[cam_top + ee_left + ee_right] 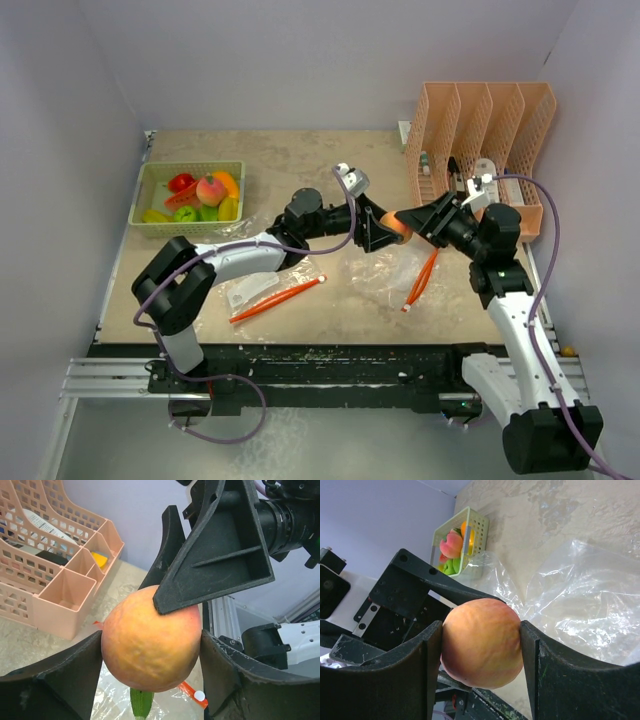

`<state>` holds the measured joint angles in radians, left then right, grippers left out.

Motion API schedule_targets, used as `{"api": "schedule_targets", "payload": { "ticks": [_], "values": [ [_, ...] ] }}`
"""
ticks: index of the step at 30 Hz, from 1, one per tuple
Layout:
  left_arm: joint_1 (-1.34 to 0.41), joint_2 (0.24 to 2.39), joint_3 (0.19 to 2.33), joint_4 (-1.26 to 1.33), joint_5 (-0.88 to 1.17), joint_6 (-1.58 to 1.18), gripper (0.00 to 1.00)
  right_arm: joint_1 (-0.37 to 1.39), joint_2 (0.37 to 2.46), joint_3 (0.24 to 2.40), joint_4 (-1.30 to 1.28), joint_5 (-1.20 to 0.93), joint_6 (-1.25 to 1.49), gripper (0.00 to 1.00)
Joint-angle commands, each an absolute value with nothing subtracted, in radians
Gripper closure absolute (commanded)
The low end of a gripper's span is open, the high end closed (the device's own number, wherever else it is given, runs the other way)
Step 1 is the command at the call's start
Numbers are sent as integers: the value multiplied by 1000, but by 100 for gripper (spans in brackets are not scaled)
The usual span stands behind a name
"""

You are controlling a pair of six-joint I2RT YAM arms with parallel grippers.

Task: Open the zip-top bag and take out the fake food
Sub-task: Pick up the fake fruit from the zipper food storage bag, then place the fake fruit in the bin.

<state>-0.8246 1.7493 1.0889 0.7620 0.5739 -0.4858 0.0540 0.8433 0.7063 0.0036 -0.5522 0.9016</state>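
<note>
A peach-coloured fake fruit (398,230) hangs above the table between both arms. My left gripper (386,233) comes at it from the left, and its fingers (85,675) press on both sides of the peach (150,640). My right gripper (411,226) is shut on the same peach (481,642) from the right, crosswise to the left jaws. Below lies the clear zip-top bag (392,272), crumpled, with its orange zip strip (422,280). More fake food (205,192) fills the green basket (190,165) at the back left.
A pink slotted organiser (480,140) stands at the back right, close behind my right arm. Another clear bag (250,290) with an orange zip strip (278,298) lies by the left arm. Walls close in on both sides.
</note>
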Motion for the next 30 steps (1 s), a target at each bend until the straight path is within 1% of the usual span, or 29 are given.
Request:
{"api": "schedule_targets", "payload": {
  "ticks": [1, 3, 5, 7, 9, 11, 13, 15, 17, 19, 21, 25, 30],
  "values": [
    [-834, 1753, 1137, 795, 612, -487, 31, 57, 843, 712, 44, -576, 897, 77],
    [-833, 1750, 1133, 792, 600, -494, 36, 57, 839, 713, 31, -572, 891, 76],
    [-830, 1745, 1131, 775, 575, -504, 41, 57, 837, 715, 6, -572, 884, 71],
    [-811, 1746, 1127, 769, 563, -537, 44, 57, 835, 716, -26, -569, 885, 55],
    [-775, 1753, 1119, 781, 570, -605, 45, 57, 823, 719, -54, -516, 891, 44],
    [-718, 1760, 1086, 847, 596, -690, 45, 57, 809, 718, -58, -476, 894, 36],
    [-640, 1747, 1034, 911, 600, -766, 45, 57, 800, 723, -78, -443, 885, 32],
    [-574, 1712, 993, 920, 596, -796, 44, 57, 801, 727, -97, -423, 871, 29],
    [-509, 1662, 962, 866, 582, -789, 43, 57, 806, 725, -107, -414, 859, 28],
    [-437, 1597, 940, 771, 549, -759, 42, 57, 812, 714, -102, -415, 851, 27],
    [-355, 1524, 934, 623, 492, -721, 42, 57, 817, 703, -92, -419, 850, 27],
    [-134, 1416, 940, 364, 366, -708, 43, 57, 835, 685, -69, -430, 844, 27],
    [156, 1352, 906, 194, 296, -808, 42, 57, 858, 675, -51, -442, 831, 27]
  ]
}}
